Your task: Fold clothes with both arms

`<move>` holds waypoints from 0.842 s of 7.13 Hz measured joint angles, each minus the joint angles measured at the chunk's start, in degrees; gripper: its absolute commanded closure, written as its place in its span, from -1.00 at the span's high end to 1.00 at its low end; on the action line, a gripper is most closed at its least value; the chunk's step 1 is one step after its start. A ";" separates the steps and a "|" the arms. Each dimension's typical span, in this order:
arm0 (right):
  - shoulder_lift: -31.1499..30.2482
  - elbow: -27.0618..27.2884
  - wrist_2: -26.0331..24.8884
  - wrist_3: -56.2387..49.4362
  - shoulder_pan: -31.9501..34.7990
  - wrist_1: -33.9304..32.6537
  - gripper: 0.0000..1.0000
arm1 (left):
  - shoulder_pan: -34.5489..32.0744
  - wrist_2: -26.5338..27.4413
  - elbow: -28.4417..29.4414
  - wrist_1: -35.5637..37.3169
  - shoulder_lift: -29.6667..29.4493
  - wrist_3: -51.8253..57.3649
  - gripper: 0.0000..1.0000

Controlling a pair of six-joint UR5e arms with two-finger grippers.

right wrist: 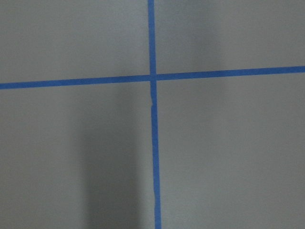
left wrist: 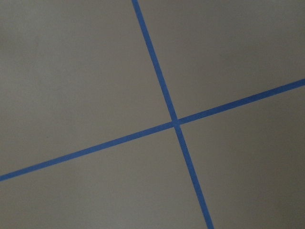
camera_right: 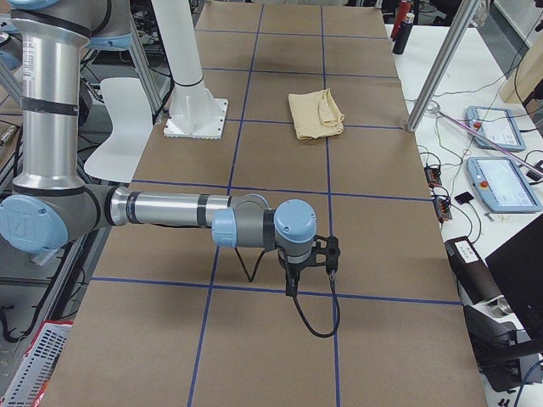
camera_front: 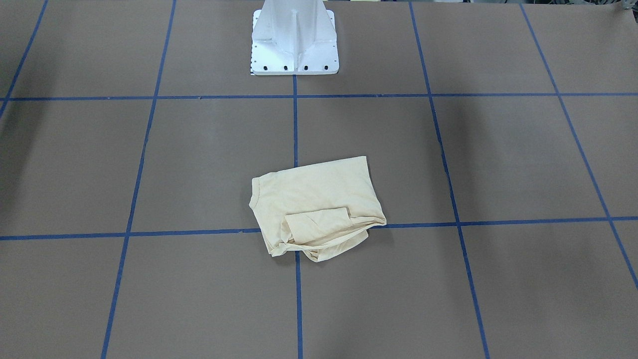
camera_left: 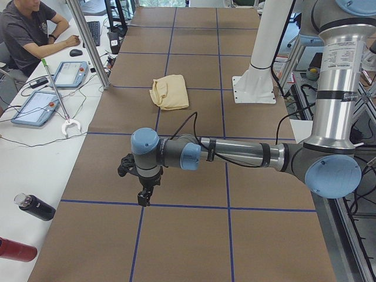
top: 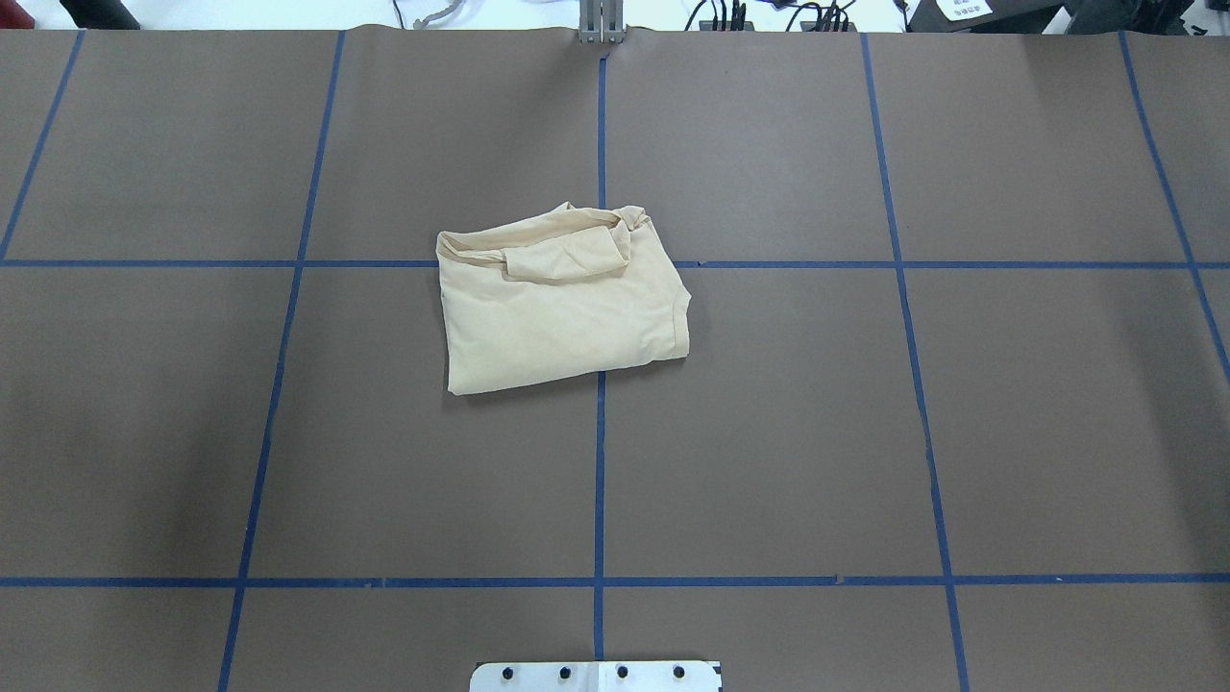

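Observation:
The clothes are one pale cream-yellow shirt point(camera_front: 319, 199) folded into a compact bundle near the table's middle, a sleeve lying across its top point(top: 567, 258). It also shows far off in the side views point(camera_left: 170, 93) point(camera_right: 316, 114). No print or label shows. My left gripper point(camera_left: 143, 198) hangs point-down over a blue tape crossing far from the shirt, at the table's left end. My right gripper point(camera_right: 291, 284) hangs the same way at the right end. The right one is open; I cannot tell whether the left is open or shut. Both wrist views show only brown table and tape.
The brown table point(top: 865, 432) carries a blue tape grid. The white pedestal base point(camera_front: 294, 45) stands at the robot's edge. A person point(camera_left: 29, 29) sits at a side desk with control tablets point(camera_left: 70, 73). Bottles point(camera_left: 35, 207) stand beside the table's left end.

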 measured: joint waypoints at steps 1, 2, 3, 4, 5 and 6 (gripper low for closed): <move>-0.80 2.05 -4.10 0.21 -1.03 -0.89 1.00 | 0.00 -0.07 0.55 -0.24 0.07 0.09 1.00; -0.78 3.55 -5.97 0.58 -2.35 -2.48 1.00 | 0.00 -0.13 0.46 -0.20 0.09 0.09 1.00; -0.83 4.83 -6.02 0.80 -3.24 -4.24 1.00 | 0.00 -0.15 0.23 -0.10 0.11 0.09 1.00; -1.30 5.32 -4.96 0.80 -3.56 -5.05 1.00 | 0.00 -0.14 0.28 -0.16 0.11 0.09 1.00; -1.95 5.15 -3.86 0.65 -3.67 -5.21 1.00 | -0.01 -0.13 0.49 -0.33 0.14 0.14 1.00; -2.29 4.65 -3.45 0.50 -3.68 -5.21 1.00 | 0.00 -0.12 0.60 -0.39 0.17 0.16 1.00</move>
